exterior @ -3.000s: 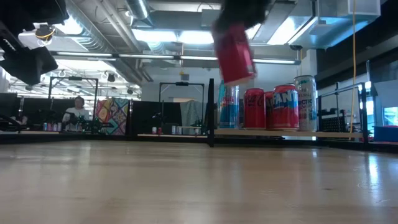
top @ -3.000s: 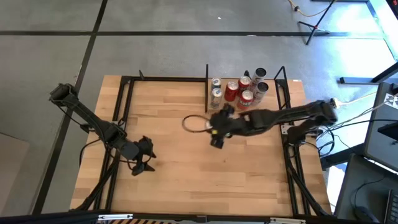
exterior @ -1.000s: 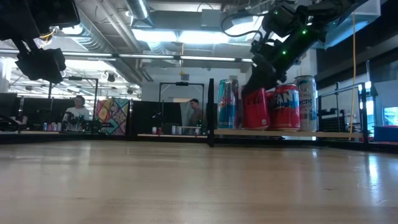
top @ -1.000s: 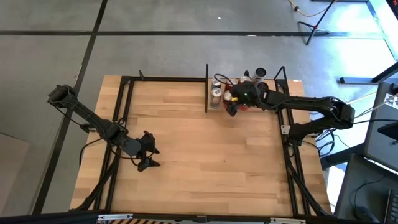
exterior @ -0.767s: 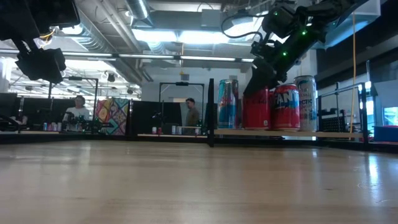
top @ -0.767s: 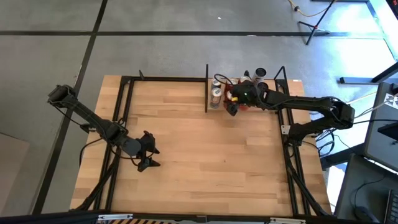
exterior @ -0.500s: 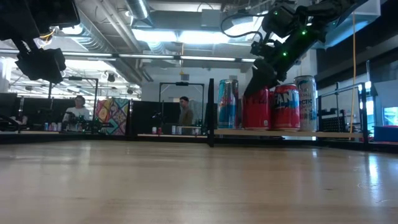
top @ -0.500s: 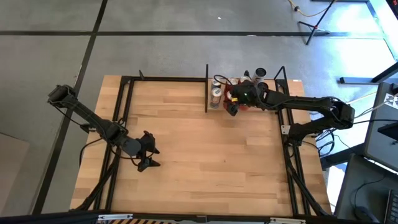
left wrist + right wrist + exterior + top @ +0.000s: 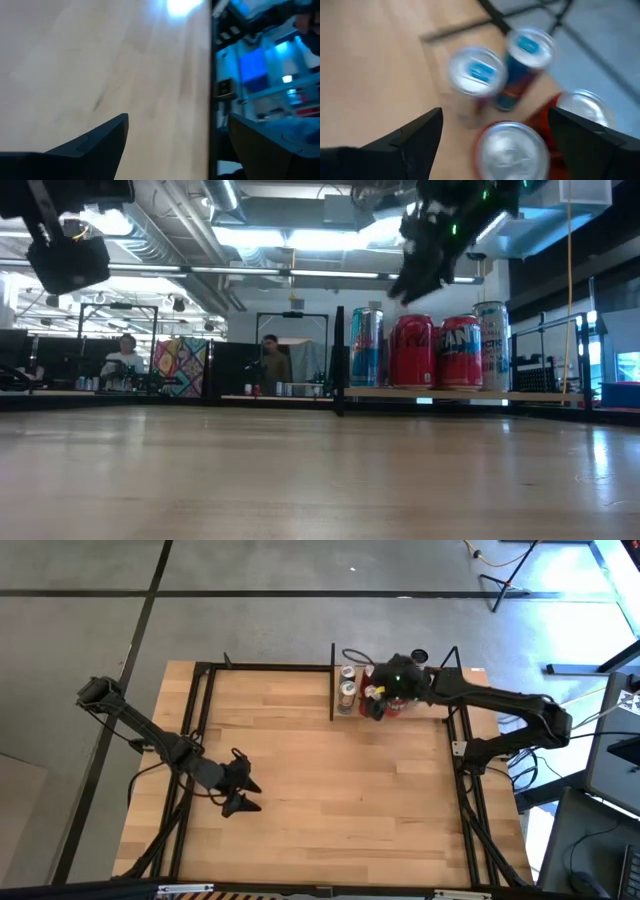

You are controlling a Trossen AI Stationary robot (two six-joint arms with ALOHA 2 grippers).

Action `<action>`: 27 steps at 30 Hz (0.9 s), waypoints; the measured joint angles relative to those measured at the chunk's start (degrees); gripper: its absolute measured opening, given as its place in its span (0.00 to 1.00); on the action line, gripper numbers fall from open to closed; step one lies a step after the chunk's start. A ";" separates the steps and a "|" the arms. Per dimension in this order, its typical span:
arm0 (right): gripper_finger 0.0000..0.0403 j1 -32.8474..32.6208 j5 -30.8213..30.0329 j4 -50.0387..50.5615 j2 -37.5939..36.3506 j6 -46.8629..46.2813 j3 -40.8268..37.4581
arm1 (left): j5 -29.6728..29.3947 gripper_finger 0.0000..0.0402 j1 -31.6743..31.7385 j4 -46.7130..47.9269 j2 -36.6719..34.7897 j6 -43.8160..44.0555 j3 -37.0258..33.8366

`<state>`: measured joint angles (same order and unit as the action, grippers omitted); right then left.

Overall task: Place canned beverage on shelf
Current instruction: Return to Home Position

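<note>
A pale wooden tabletop point(image 9: 300, 760) fills the foreground. On its left side the left gripper point(image 9: 247, 795) hangs with fingers spread, holding nothing. Farther back, eight cans point(image 9: 412, 352) stand upright on the shelf point(image 9: 520, 393). The right gripper point(image 9: 495, 112) hovers just above them, fingers wide apart and empty. Beyond, two people point(image 9: 268, 360) show in a lit workshop.

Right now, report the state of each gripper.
Left gripper: open, holding nothing.
Right gripper: open, holding nothing.
</note>
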<state>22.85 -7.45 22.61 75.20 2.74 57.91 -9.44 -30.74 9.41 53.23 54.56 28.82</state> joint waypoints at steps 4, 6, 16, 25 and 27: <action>0.86 -2.51 10.61 7.13 -0.20 -8.34 9.64 | -1.66 0.81 0.80 -3.19 -0.02 1.96 0.06; 0.85 -6.25 13.24 7.24 -0.23 -12.45 13.56 | -2.99 0.80 2.48 -6.54 0.02 1.07 0.04; 0.28 -25.88 11.33 -0.07 -0.74 -21.86 15.40 | 3.10 0.40 16.70 -11.15 -1.24 -22.78 8.76; 0.11 -28.46 11.16 -10.55 -14.28 -18.84 0.34 | 4.22 0.02 24.70 -6.83 -11.06 -33.33 10.51; 0.12 -28.46 11.16 -11.59 -19.27 -18.77 -4.66 | 2.15 0.01 24.70 -6.25 -13.00 -33.94 10.51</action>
<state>-5.61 3.70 11.02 55.93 -16.03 53.25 -7.29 -6.04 3.16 40.23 20.62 39.33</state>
